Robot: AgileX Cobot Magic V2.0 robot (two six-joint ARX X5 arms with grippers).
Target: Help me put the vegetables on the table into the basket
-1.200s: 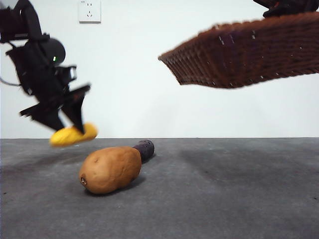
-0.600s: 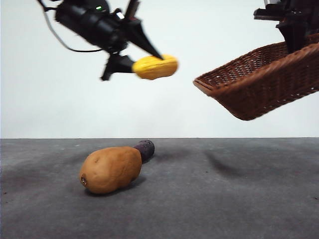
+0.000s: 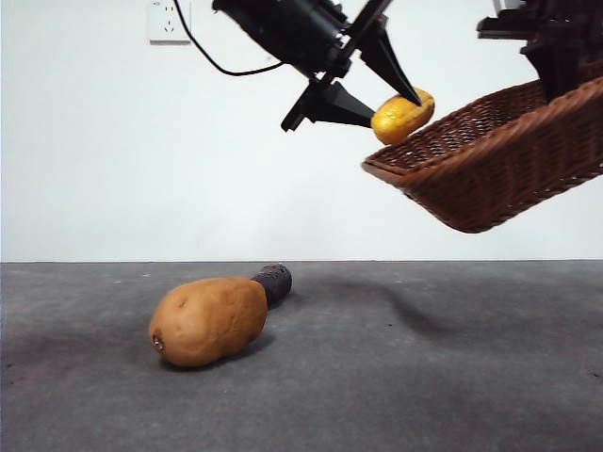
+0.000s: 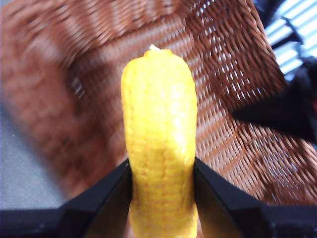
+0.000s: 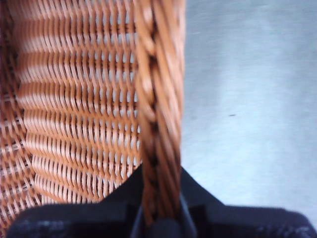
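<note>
Since the earlier frames, the left gripper (image 3: 394,102) has carried the corn cob (image 3: 402,115) from low beside the potato up and across to the lowered edge of the basket (image 3: 490,174); the basket has stayed tilted, and potato and purple vegetable have not shifted.

Left gripper: jaws clamped on the corn cob (image 4: 159,148), one black jaw on each flank, the cob's tip pointing away from the wrist. In the left wrist view the woven inside of the basket (image 4: 233,114) fills the background behind the cob. In the front view the cob sits just above the basket's lowered near rim, at its open mouth; whether it touches the wicker cannot be told.

Right gripper (image 5: 157,218): jaws closed on the braided rim of the basket (image 5: 157,99), wicker wall to one side, grey table (image 5: 247,99) to the other. In the front view this gripper (image 3: 561,47) is at the upper right corner, holding the basket in the air, high on that side and sloping down toward the cob.

Table (image 3: 424,377): the potato (image 3: 209,320) lies on its side on the dark grey surface. The purple vegetable (image 3: 273,281) lies directly behind it, touching or nearly so. Both are well below and apart from the basket.

Wall: a white socket plate (image 3: 169,21) at upper left.
</note>
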